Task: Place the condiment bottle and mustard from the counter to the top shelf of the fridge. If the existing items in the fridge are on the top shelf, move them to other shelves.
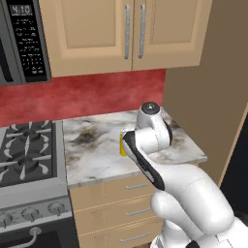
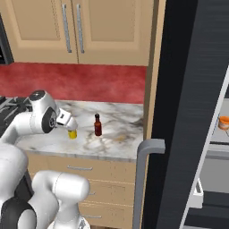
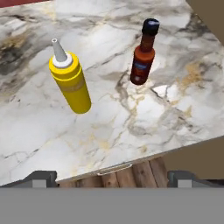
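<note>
Ahead of the open gripper point(image 3: 112, 177), upright mustard point(image 3: 70, 83) and condiment bottle point(image 3: 143, 54).

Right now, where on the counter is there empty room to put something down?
The marble counter is bare between the mustard and the front edge, and from the condiment bottle to the tan wall. Toward the stove is open too. The gap between both bottles is the tightest spot.

The counter point(image 3: 131, 131) looks like polished marble, white with grey and ochre veins. The mustard point(image 3: 70, 81) is smooth yellow plastic with a pale nozzle. The condiment bottle point(image 3: 143, 57) looks glossy, dark red-brown, under a black cap. The cabinets point(image 1: 121, 34) are matt light wood with brushed metal handles. The fridge point(image 2: 192, 112) is matt charcoal.
</note>
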Available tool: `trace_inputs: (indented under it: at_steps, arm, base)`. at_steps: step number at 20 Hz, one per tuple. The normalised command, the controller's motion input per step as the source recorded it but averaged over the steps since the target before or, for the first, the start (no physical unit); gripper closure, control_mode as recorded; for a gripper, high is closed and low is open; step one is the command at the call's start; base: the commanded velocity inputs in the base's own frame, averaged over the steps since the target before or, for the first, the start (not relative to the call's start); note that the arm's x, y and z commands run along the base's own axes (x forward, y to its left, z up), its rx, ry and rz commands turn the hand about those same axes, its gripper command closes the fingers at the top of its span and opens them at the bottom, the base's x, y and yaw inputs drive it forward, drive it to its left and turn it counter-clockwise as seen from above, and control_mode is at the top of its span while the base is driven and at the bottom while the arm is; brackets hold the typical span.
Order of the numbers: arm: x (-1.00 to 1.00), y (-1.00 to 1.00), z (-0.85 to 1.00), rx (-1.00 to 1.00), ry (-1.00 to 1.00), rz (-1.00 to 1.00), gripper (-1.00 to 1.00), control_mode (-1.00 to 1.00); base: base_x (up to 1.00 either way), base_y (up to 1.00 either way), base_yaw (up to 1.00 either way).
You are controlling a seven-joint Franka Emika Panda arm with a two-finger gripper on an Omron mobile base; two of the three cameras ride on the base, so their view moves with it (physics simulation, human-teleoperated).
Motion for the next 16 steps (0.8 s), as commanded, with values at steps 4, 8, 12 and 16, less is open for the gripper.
trace_inputs:
  at_steps: [4,8,12,16]
  arm:
    - [0.69,0.0,-0.33,0.0,0.0,0.0,-1.0,-1.0]
    - [0.43,0.02,-0.31,0.0,0.0,0.0,-1.0,-1.0]
    - [0.3,0.19,-0.32,0.02,0.0,0.0,-1.0,-1.0]
    - [0.31,0.23,-0.29,0.04,-0.02,0.0,-1.0,-1.0]
  base:
    - [0.0,0.0,0.0]
    - [0.0,0.0,0.0]
    - [0.0,0.0,0.0]
    - [0.0,0.0,0.0]
